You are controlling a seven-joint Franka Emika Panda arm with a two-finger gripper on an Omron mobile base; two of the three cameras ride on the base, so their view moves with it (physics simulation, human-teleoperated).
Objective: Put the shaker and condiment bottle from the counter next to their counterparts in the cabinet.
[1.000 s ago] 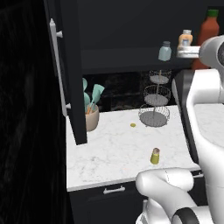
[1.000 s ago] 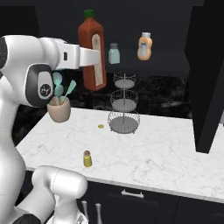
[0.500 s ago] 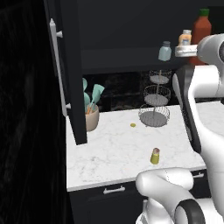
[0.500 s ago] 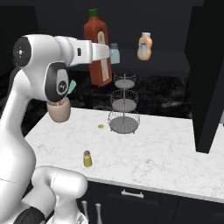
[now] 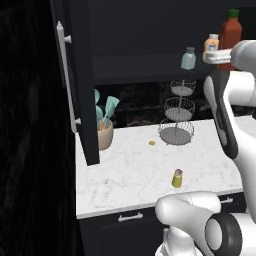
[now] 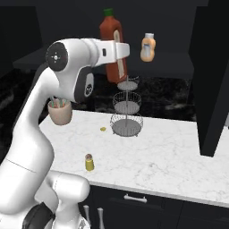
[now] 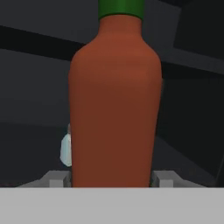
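Note:
My gripper (image 6: 117, 50) is shut on the condiment bottle (image 6: 112, 44), a tall red-brown bottle with a green cap, and holds it upright at cabinet shelf height. In the hand view the condiment bottle (image 7: 116, 100) stands between both fingertips (image 7: 165, 178). The short orange bottle (image 6: 148, 47) stands on the shelf just right of it. The pale blue-grey shaker (image 5: 188, 58) sits further left on the shelf (image 5: 145, 67), and peeks out behind the held bottle as a pale blue-grey shaker (image 7: 65, 151). The tiny yellow shaker (image 5: 177, 178) stands on the marble counter (image 5: 130, 170) near its front edge.
A three-tier wire stand (image 5: 176, 116) rises at the back of the counter under the shelf. A cup of teal utensils (image 5: 104, 131) sits at the left by the open cabinet door (image 5: 80, 80) with its silver handle (image 5: 63, 75). A small yellow bit (image 5: 152, 143) lies on the counter.
The arm has reached further toward the cabinet, carrying the red bottle closer to the orange bottle. The yellow shaker has not moved.

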